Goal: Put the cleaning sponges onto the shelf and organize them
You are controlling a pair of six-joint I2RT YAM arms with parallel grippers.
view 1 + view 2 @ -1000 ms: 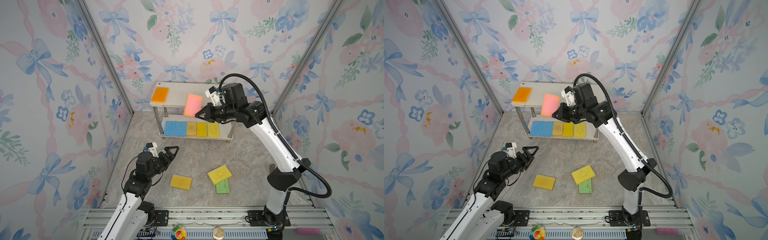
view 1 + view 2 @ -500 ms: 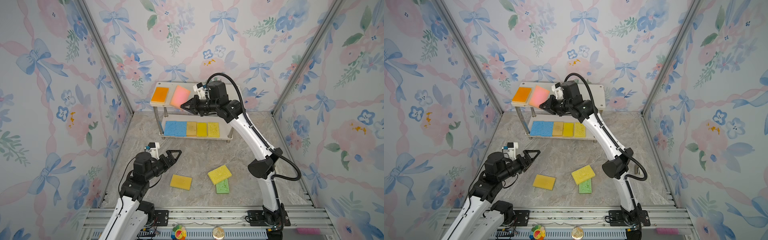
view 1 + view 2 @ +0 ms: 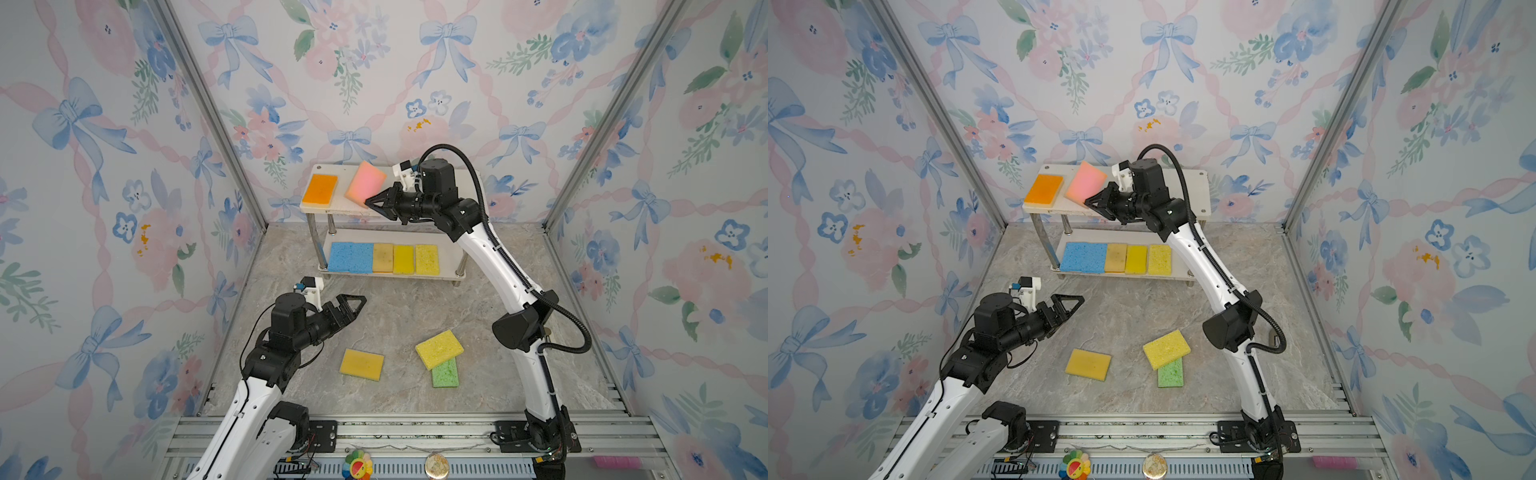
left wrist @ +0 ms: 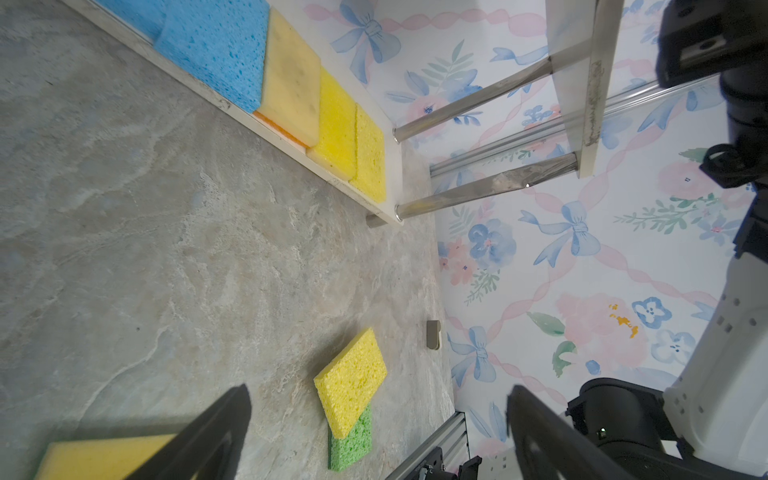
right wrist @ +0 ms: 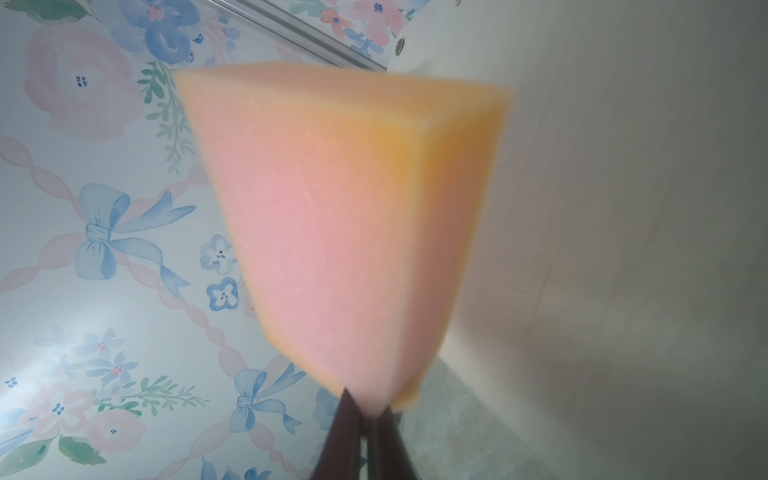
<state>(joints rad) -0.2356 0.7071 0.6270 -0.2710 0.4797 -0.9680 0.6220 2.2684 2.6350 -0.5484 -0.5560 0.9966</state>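
1. Right wrist view: the right end effector (image 5: pixel 365 415) has its jaws pressed together on one corner of the pink sponge (image 5: pixel 345 232). The sponge takes up the middle of the frame, blurred, with orange-tinted side faces.
2. In both top views this end effector (image 3: pixel 368 202) (image 3: pixel 1087 202) reaches over the front edge of the top board of the shelf (image 3: pixel 1196 195). The pink sponge (image 3: pixel 365 183) (image 3: pixel 1086 183) stands tilted above that board; whether it touches the board I cannot tell.
3. Just beside it, toward the board's left end, the orange sponge (image 3: pixel 320 190) lies flat.
4. On the shelf's lower board a row lies flat, side by side and touching: the blue sponges (image 3: pixel 351 257), the tan sponge (image 3: pixel 383 257), the bright yellow sponge (image 3: pixel 404 259) and the pale yellow sponge (image 3: pixel 427 259).
5. The left end effector (image 3: pixel 360 300) hangs above the counter (image 3: pixel 415 307) in front of the shelf. Its jaws are wide apart with nothing between them.
6. Near it on the counter the lone yellow sponge (image 3: pixel 361 364) lies flat.
7. Further right, the top yellow sponge (image 3: pixel 439 349) lies askew on the green sponge (image 3: pixel 445 372), covering its far end.
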